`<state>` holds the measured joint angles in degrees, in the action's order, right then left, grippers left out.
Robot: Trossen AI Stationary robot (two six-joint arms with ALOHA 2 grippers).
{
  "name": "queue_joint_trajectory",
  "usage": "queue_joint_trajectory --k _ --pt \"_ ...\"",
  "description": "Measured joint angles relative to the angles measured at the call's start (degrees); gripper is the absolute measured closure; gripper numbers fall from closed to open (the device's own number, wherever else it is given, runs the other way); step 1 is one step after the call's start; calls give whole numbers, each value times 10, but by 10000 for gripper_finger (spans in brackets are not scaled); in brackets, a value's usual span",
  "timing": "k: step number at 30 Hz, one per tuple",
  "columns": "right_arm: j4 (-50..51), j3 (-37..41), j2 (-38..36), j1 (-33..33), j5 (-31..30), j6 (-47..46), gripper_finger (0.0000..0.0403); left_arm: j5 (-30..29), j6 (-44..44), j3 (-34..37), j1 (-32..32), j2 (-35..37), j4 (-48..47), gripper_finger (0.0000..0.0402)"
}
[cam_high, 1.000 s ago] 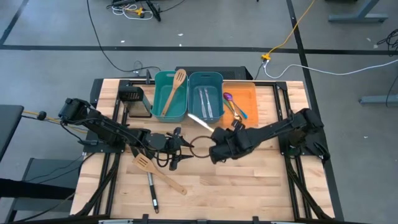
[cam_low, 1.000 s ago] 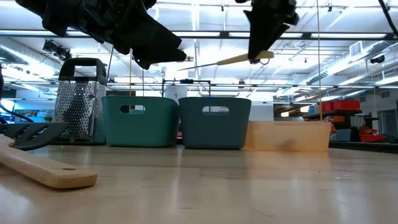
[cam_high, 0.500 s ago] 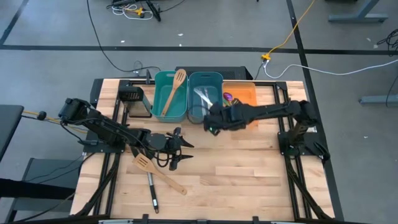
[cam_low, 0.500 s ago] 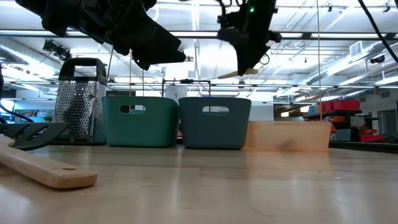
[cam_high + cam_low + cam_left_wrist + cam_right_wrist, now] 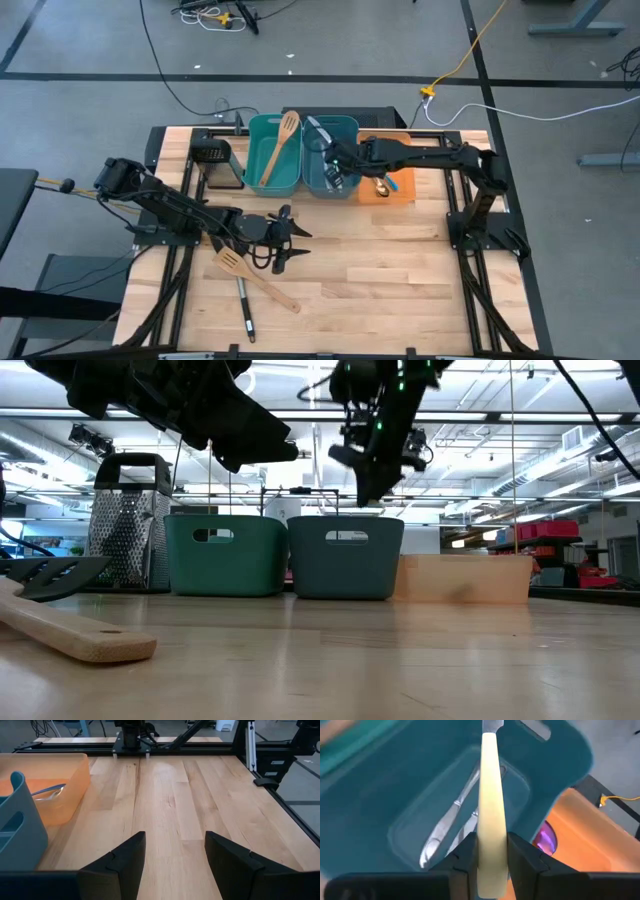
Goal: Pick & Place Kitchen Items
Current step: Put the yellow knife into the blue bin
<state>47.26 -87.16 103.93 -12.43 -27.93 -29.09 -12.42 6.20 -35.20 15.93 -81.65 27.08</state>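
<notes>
My right gripper (image 5: 336, 160) is shut on a yellow-handled table knife (image 5: 489, 795) over the blue-grey bin (image 5: 350, 128), where two silver knives (image 5: 451, 822) lie on the floor. My left gripper (image 5: 292, 232) is open and empty above the table's middle; its wrist view (image 5: 175, 855) shows bare wood between the fingers. A light wooden slotted spatula (image 5: 256, 278) and a black turner (image 5: 244, 308) lie flat on the table near the left gripper. Another wooden spatula (image 5: 280, 146) leans in the teal bin (image 5: 256, 128). Spoons (image 5: 381, 181) lie in the orange bin (image 5: 398, 150). My right gripper pinches the knife's yellow handle (image 5: 489, 842) between its two fingers (image 5: 464, 856), toward the handle's free end. The knife runs along the fingers, with its blade (image 5: 492, 724) pointing ahead of them. The knife is lifted clear, above the blue-grey bin's inside.
A metal box (image 5: 214, 156) grater stands at the far left beside the teal bin. The three bins stand in a row along the far edge. Bare wood shows over the table's right half (image 5: 400, 270) and near edge.
My right gripper has carried the yellow-handled knife from above the table's middle toward the far edge, and now holds it over the blue-grey bin. It has turned a little on the way, so the blade now points more toward the far edge. It has stayed shut on the knife.
</notes>
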Motion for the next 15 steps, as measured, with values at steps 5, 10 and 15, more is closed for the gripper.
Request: queue_joint_trajectory --k 5,10,15 --pt "-55 48 0 -28 15 -11 314 0 0 0 0 0 0 191" --pt "-127 102 0 -45 46 -20 314 0 0 0 0 0 0 191" --pt "-175 141 0 -53 58 -40 314 0 0 0 0 0 0 191"
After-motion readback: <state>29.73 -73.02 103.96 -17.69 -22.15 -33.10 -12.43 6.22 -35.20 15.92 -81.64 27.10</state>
